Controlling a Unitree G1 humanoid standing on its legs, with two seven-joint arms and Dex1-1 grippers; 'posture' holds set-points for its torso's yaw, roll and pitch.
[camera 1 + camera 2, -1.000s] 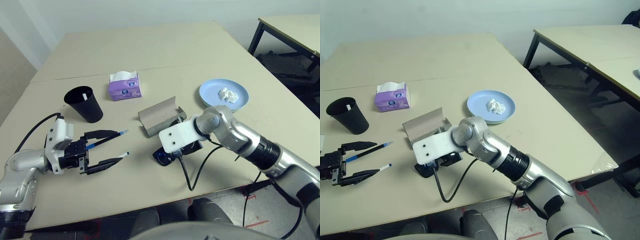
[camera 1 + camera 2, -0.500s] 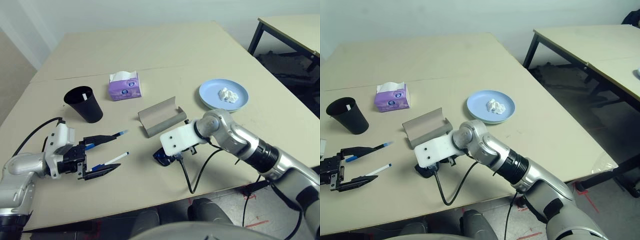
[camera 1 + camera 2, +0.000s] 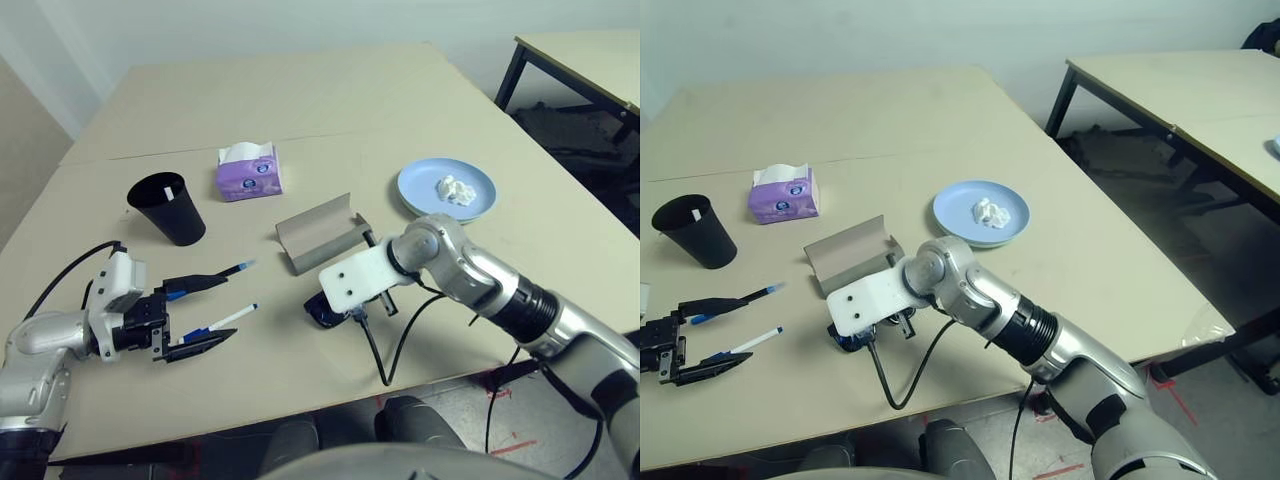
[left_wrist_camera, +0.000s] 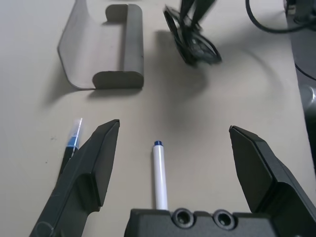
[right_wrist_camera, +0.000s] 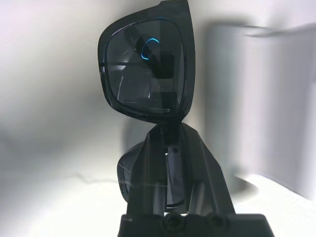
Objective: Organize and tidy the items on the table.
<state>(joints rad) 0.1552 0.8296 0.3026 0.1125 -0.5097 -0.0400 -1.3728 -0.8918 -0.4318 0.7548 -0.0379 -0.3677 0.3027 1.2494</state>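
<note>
My left gripper (image 3: 224, 306) stands open low over the table (image 3: 300, 90) at the near left. The white pen (image 4: 159, 173) lies between its fingers, untouched. The black pen (image 3: 225, 272) lies along the outside of the far finger (image 4: 91, 168), blue cap forward. My right gripper (image 5: 168, 132) is shut on the black sunglasses (image 5: 143, 69), holding them by the bridge, just in front of the open grey glasses case (image 3: 320, 232). The black cup (image 3: 167, 207) stands upright at the back left. The tissue wad (image 3: 457, 189) rests on the blue plate (image 3: 420, 190). The green plate is hidden.
A purple tissue box (image 3: 250, 170) sits behind the case near the seam. A black cable (image 3: 385, 350) loops from my right wrist back up to the right arm. A black-legged table (image 3: 580, 50) stands at the far right.
My left gripper has drawn back toward the near left, still open, so the two pens' capped ends now reach past its fingertips. The right gripper with the sunglasses has barely shifted.
</note>
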